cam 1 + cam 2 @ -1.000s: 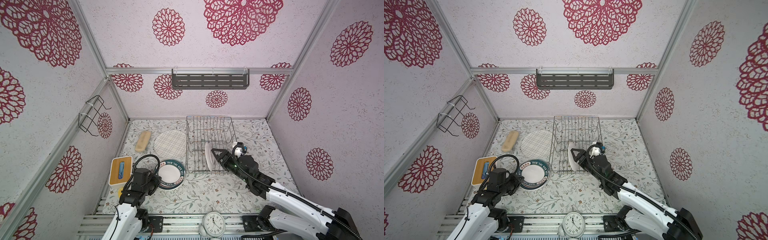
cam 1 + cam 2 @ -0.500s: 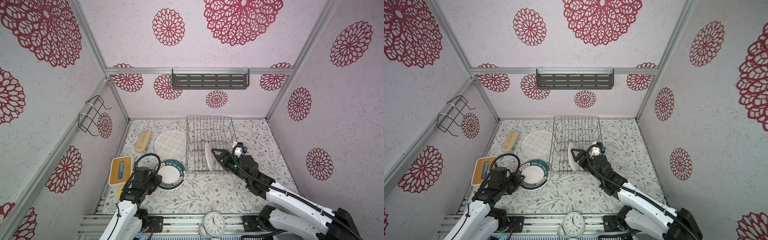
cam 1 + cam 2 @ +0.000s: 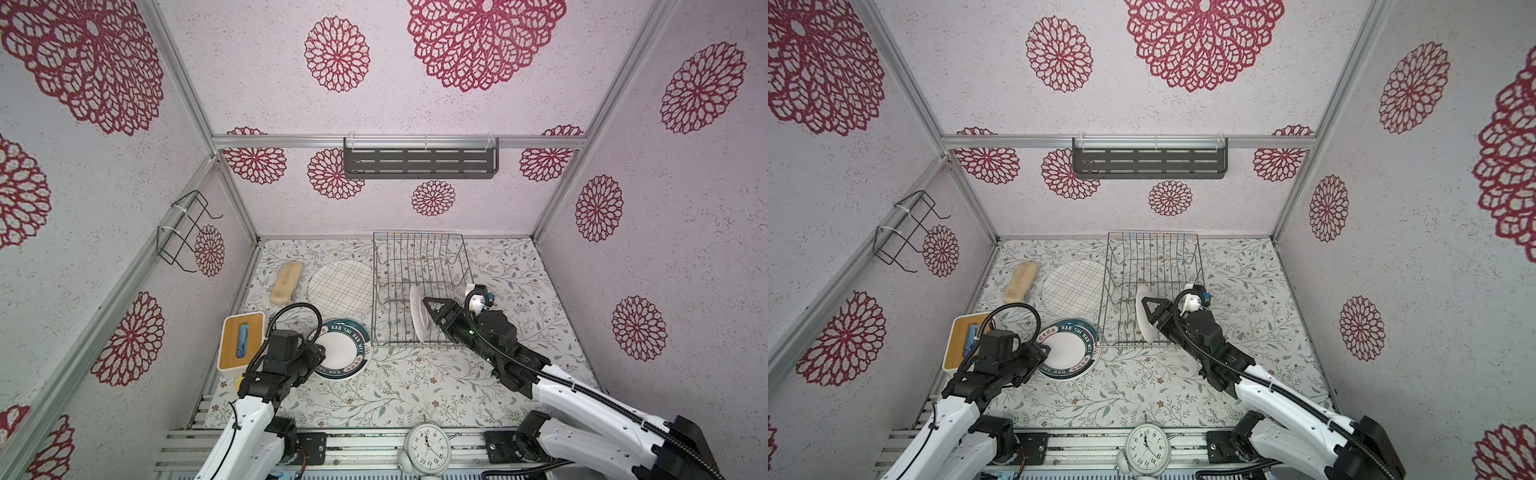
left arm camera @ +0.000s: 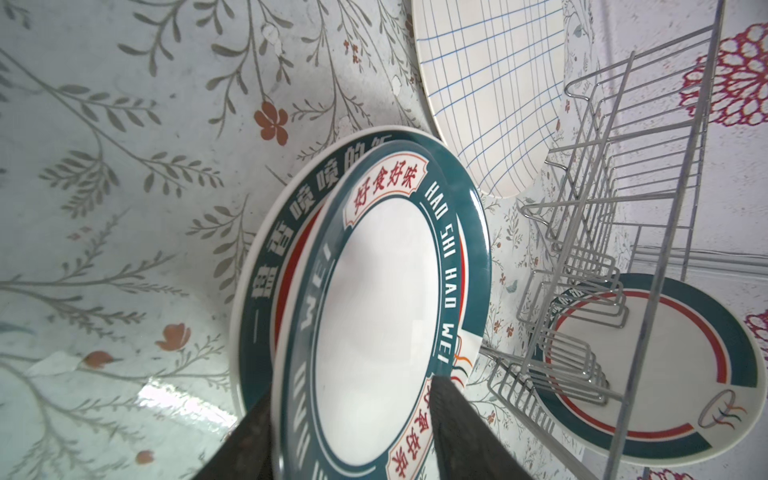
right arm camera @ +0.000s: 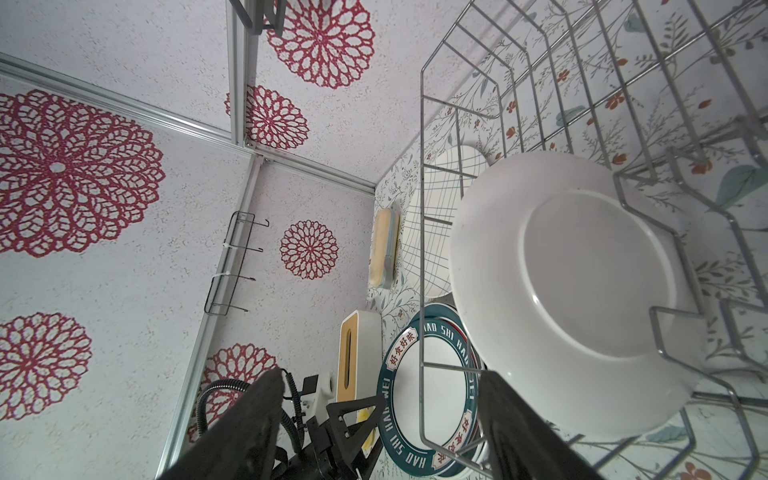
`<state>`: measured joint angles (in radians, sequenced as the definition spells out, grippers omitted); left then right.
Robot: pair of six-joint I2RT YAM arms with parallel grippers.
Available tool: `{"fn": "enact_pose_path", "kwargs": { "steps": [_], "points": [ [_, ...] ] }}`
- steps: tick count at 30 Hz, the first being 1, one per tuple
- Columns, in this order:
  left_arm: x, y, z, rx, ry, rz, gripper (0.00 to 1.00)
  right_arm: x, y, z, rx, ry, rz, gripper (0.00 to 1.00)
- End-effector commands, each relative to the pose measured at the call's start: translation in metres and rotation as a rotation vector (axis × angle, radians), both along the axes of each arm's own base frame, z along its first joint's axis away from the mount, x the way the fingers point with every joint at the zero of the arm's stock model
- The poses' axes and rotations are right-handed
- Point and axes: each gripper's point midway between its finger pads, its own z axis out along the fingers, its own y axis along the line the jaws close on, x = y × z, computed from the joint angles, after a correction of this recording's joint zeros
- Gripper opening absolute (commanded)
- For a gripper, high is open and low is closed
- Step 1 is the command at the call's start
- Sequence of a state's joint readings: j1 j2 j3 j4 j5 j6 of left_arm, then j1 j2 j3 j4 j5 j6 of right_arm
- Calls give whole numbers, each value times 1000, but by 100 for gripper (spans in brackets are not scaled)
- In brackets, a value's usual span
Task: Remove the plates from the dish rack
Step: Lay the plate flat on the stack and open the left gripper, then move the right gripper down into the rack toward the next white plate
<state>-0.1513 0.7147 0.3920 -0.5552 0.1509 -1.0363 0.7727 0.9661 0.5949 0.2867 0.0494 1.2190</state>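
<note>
Last round white-backed ceramic plate (image 3: 415, 320) stands upright at 6 o'clock in the rectangular silver wire dish rack (image 3: 419, 266). Right pincer (image 3: 430, 305), jaws apart, sits just beside its rim. Recommended: straddle squarely, lift straight clear of the tines. Left pincer (image 4: 353, 395), jaws apart, is astride the teal-rimmed plate stack (image 3: 343, 348) at the rack's 8 o'clock. Glossy floral counter (image 3: 415, 386); red-medallion walls (image 3: 623, 208) close in.

pale walls (image 3: 395, 108) w/ red rosettes (image 3: 337, 54), grey slotted shelf (image 3: 419, 164) at back, leafy-print tabletop (image 3: 415, 386)

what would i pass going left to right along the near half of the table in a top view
wood-topped box → stack of teal-rimmed plates → dish rack, with one upright plate standing in its near end
</note>
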Motion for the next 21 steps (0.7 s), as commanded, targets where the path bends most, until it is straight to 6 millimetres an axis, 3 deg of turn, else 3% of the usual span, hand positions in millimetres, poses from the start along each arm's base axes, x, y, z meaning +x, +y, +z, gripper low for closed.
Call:
{"fn": "enact_pose_path", "kwargs": {
  "steps": [1,21],
  "points": [
    [7,1,11,20,-28,-14,61,2,-8,13,8,-47,-27,77],
    [10,0,10,52,24,-53,85,3,-10,10,-1,-41,-36,76]
  ]
}}
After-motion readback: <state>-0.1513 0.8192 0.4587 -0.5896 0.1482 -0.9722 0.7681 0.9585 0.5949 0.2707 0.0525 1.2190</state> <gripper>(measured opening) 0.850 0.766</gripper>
